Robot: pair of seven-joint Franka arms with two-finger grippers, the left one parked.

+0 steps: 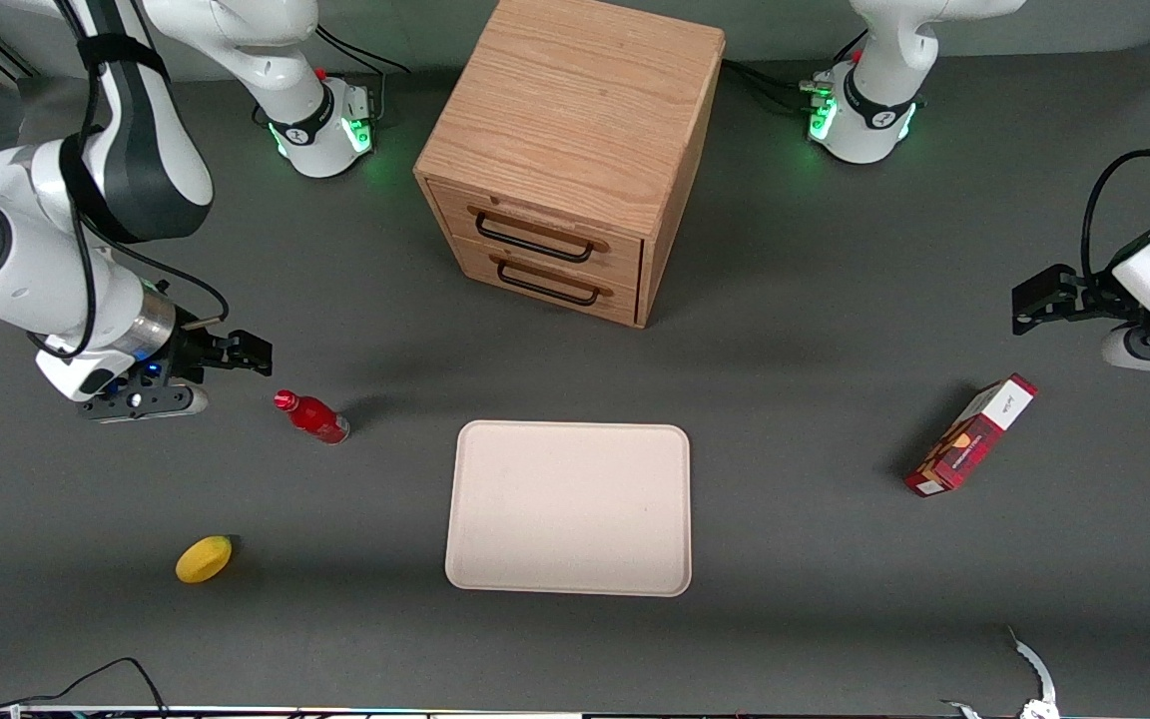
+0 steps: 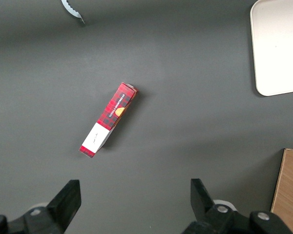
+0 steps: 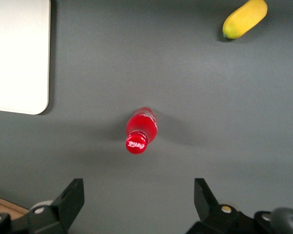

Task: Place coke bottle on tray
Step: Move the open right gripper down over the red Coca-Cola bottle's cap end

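Observation:
The coke bottle [image 1: 312,415] is small and bright red with a red cap. It stands on the grey table beside the tray, toward the working arm's end. It also shows in the right wrist view [image 3: 140,130], cap up with white marks. The tray [image 1: 569,507] is large, flat and cream, with nothing on it; its corner shows in the right wrist view [image 3: 17,58]. My gripper [image 1: 254,354] hangs above the table, a little farther from the front camera than the bottle, apart from it. Its fingers are open and hold nothing, as the right wrist view [image 3: 139,195] shows.
A wooden drawer cabinet [image 1: 570,150] stands farther from the front camera than the tray. A yellow lemon [image 1: 204,558] lies nearer the front camera than the bottle. A red-and-white carton [image 1: 972,435] lies toward the parked arm's end.

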